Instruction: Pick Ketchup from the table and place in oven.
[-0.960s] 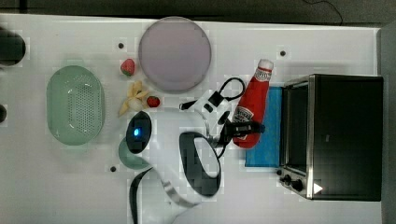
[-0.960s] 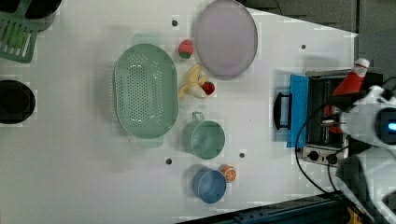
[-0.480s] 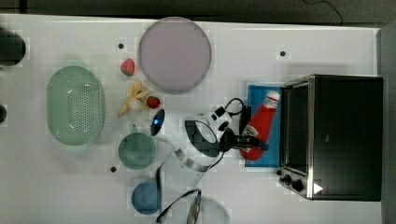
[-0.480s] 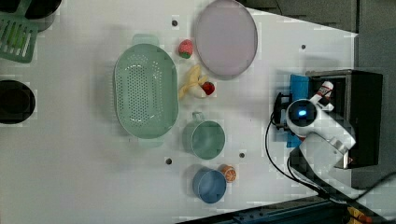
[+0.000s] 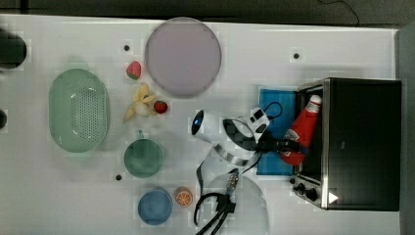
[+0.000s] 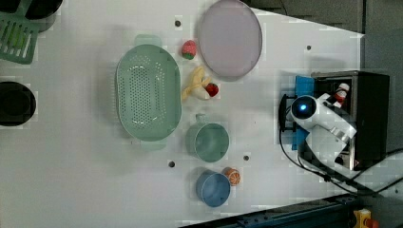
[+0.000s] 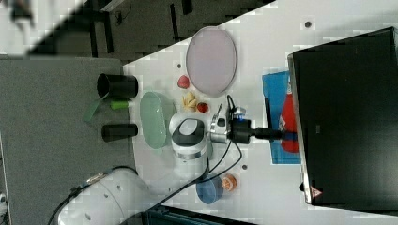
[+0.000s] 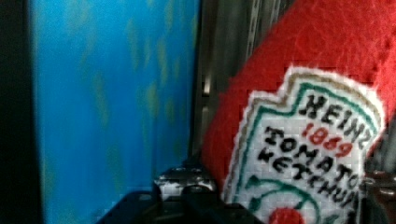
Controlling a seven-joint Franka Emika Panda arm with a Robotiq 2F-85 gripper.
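In the wrist view the ketchup (image 8: 317, 116) sat right against the camera, its red felt-like body and white label between the gripper (image 8: 280, 196) fingers (image 8: 184, 179), which were closed on the bottle's lower body. Just behind it lay the blue inner face of the oven door (image 8: 116, 107) and the metal edge of the oven mouth.

In the top view the gripper (image 5: 286, 145) reached level over the open door (image 5: 274, 103) toward the top view's right, holding the ketchup (image 5: 302, 131) at the oven (image 5: 362, 142) mouth, cap end tilted up toward the top view's top and just inside the opening. The bottle's base hung over the door's inner edge. The oven's knobs sat at its lower front corner in the top view.

Farther along the table (image 5: 254, 58), toward the top view's left, stood a green cup (image 5: 143, 157), a blue bowl (image 5: 154, 206) with an orange half (image 5: 183, 197) beside it, a banana (image 5: 139, 100) touching a strawberry (image 5: 160, 106), and another strawberry (image 5: 133, 70) next to a round plate (image 5: 183, 56). Farther to the top view's left lay a green colander (image 5: 78, 110).
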